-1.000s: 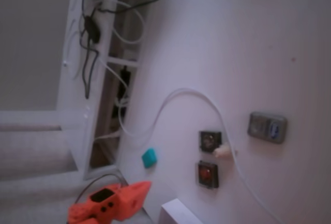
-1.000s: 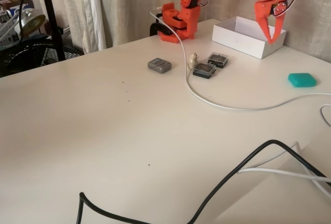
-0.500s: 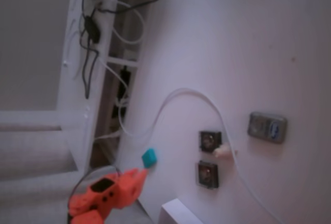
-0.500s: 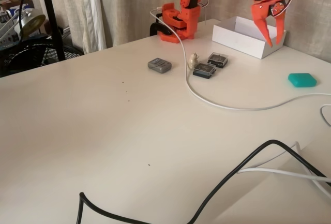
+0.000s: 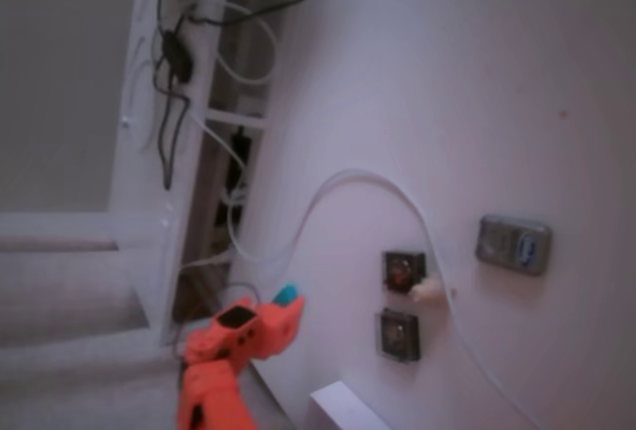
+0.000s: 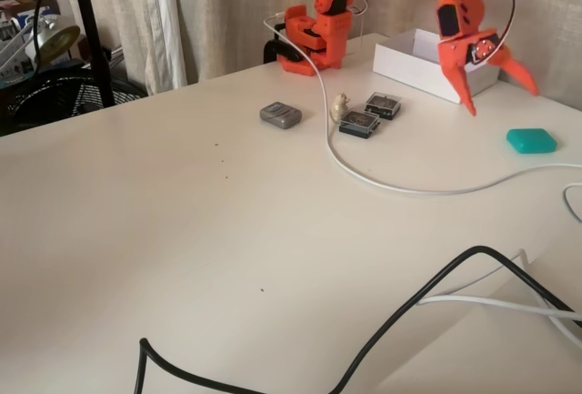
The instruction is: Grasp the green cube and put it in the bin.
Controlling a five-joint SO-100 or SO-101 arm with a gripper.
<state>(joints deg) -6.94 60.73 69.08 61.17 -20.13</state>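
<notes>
One green cube [image 6: 531,140] lies near one orange arm's wide-spread jaws, beside two small dark cases with clear lids.

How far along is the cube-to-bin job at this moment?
Done: nothing yet; the green cube lies untouched on the table. In hand: the gripper hangs open above and beside it, holding nothing. Left: descend, grasp, carry to the white bin, release.
</notes>
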